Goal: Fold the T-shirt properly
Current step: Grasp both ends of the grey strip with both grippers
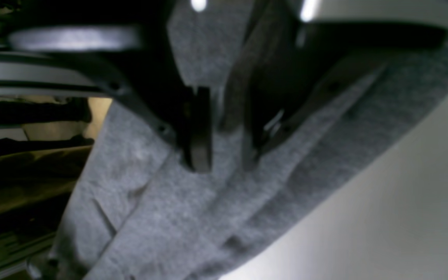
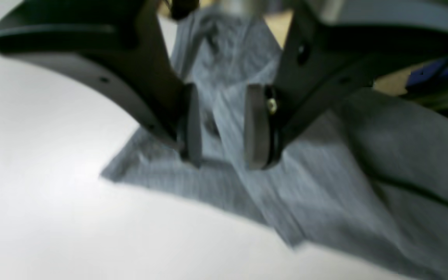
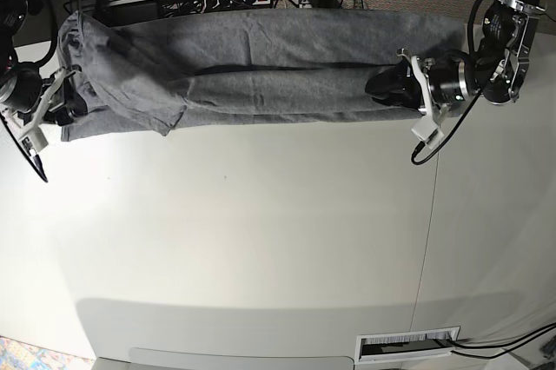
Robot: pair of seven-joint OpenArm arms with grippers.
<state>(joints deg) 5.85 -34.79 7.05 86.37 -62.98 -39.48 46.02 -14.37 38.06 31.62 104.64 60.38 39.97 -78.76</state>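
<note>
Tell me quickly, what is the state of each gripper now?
Left gripper: part open over the T-shirt.
Right gripper: open, jaws apart over the T-shirt's edge, gripping nothing.

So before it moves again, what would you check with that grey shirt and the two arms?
1. T-shirt folded into a long band across the far side of the table: ok.
2. Left end effector clamped on the cloth: not ok, its pads stand apart with the shirt loose under them.
3. Right end effector holding the cloth: not ok, its pads stand apart with the shirt lying loose under them.
4. Shirt edge on the right arm's side lying flat: not ok, a sleeve hangs out below the band.
5. Table in front of the shirt free for the next fold: ok.
6. Layers lined up inside the band: cannot tell.
</note>
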